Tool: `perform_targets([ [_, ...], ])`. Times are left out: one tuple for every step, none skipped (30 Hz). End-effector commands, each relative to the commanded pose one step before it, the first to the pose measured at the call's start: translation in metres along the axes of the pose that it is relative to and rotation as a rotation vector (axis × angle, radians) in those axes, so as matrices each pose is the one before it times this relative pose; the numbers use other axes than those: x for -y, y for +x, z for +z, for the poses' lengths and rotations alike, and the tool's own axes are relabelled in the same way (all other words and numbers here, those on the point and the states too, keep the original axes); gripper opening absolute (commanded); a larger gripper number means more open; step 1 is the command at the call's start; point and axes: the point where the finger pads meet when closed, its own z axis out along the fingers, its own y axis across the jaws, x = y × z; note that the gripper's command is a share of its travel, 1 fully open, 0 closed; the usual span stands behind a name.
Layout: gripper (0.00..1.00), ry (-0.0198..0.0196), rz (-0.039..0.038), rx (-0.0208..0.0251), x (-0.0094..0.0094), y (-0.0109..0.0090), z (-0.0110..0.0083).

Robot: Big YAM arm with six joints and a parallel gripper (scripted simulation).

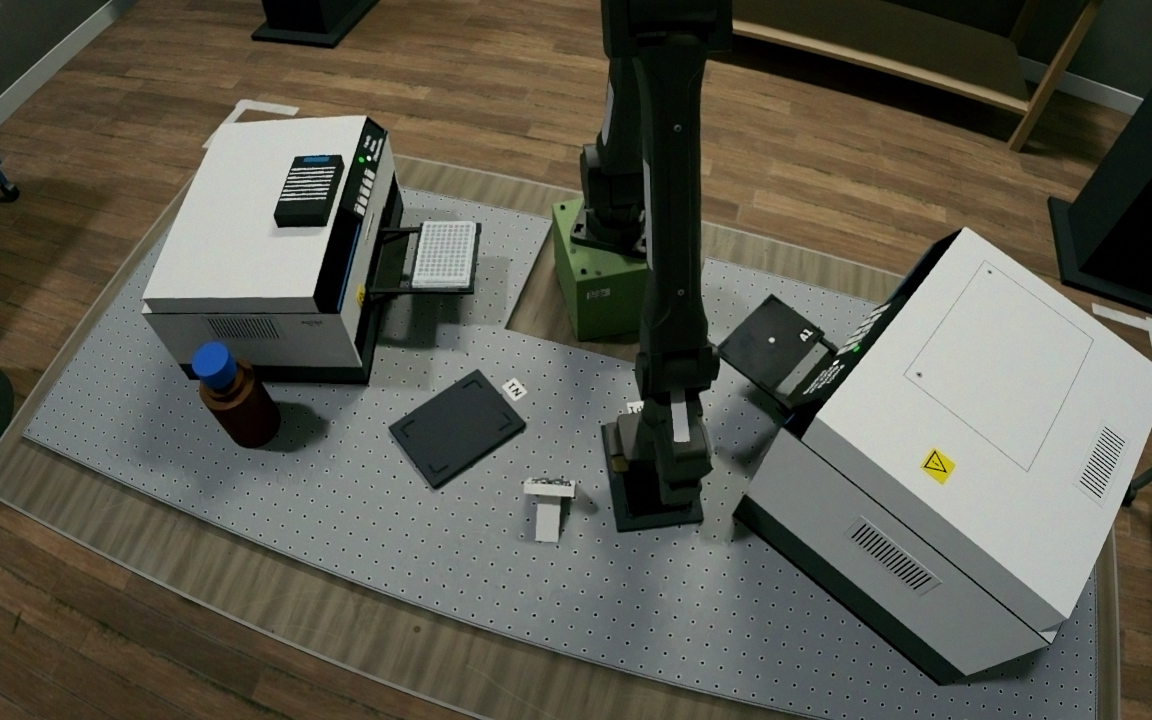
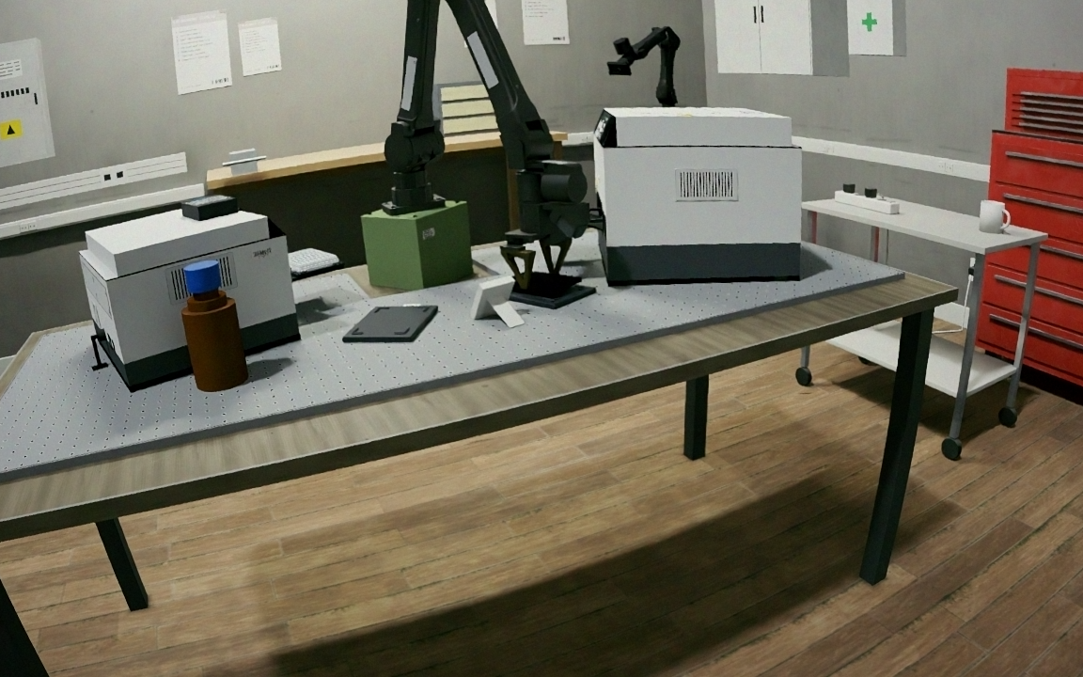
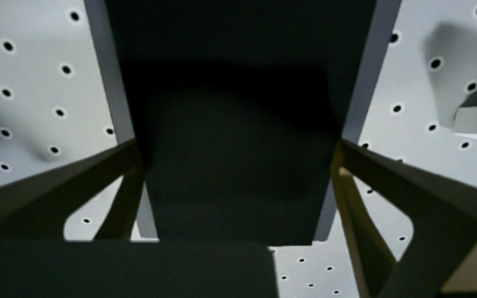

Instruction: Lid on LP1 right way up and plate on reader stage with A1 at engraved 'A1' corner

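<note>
One gripper (image 1: 652,461) (image 2: 539,277) (image 3: 238,149), spread wide low over LP1 (image 1: 657,522) (image 2: 564,300) (image 3: 238,223), any pinch on lid untellable; best keep level, square, release gently.

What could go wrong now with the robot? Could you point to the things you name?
The low fingers (image 1: 618,464) (image 2: 520,262) might scrape the dark pad (image 1: 629,517) (image 2: 562,298) (image 3: 108,62) if they dip further. The loose brown bottle (image 1: 244,416) (image 2: 214,340) stands tall beside the dispenser (image 1: 249,214) (image 2: 137,290), so a bump could tip it. The plate (image 1: 445,254) (image 2: 314,259) could go onto the reader's stage (image 1: 763,349) turned wrongly.
</note>
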Motion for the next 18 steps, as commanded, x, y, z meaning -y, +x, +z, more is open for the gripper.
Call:
perform_targets([
  [0.85,0.00274,-0.01443,0.03179,-0.00215,-0.01201,-0.01016],
  [0.85,0.00003,0.00016,0.00402,0.00002,-0.00246,-0.00059],
  [0.85,0.0,0.0,0.0,0.0,0.0,0.0],
  [0.85,0.0,0.0,0.0,0.0,0.0,0.0],
  [0.85,0.00003,0.00015,0.00383,0.00002,-0.00235,-0.00056],
  [0.85,0.00003,0.00015,0.00383,0.00001,-0.00235,-0.00056],
  [0.85,0.00003,0.00004,0.00083,0.0,-0.00056,-0.00011],
  [0.85,0.00003,0.00004,0.00083,0.0,-0.00056,-0.00011],
  [0.85,0.00003,0.00004,0.00083,0.0,-0.00056,-0.00011],
  [0.85,0.00003,0.00004,0.00083,0.0,-0.00056,-0.00011],
  [0.85,0.00003,0.00004,0.00083,0.0,-0.00056,-0.00011],
  [0.85,0.00003,0.00004,0.00083,0.0,-0.00056,-0.00011],
  [0.85,0.00003,0.00004,0.00083,0.0,-0.00056,-0.00011],
  [0.85,0.00003,0.00006,0.00099,-0.00001,0.00003,0.00006],
  [0.85,0.00003,0.00005,0.00101,0.0,-0.0006,-0.00012],
  [0.85,0.00003,0.00005,0.00101,0.0,-0.0006,-0.00012],
  [0.85,0.00003,0.00005,0.00101,0.0,-0.0006,-0.00012],
  [0.85,0.00003,0.00005,0.00101,0.0,-0.0006,-0.00012],
])
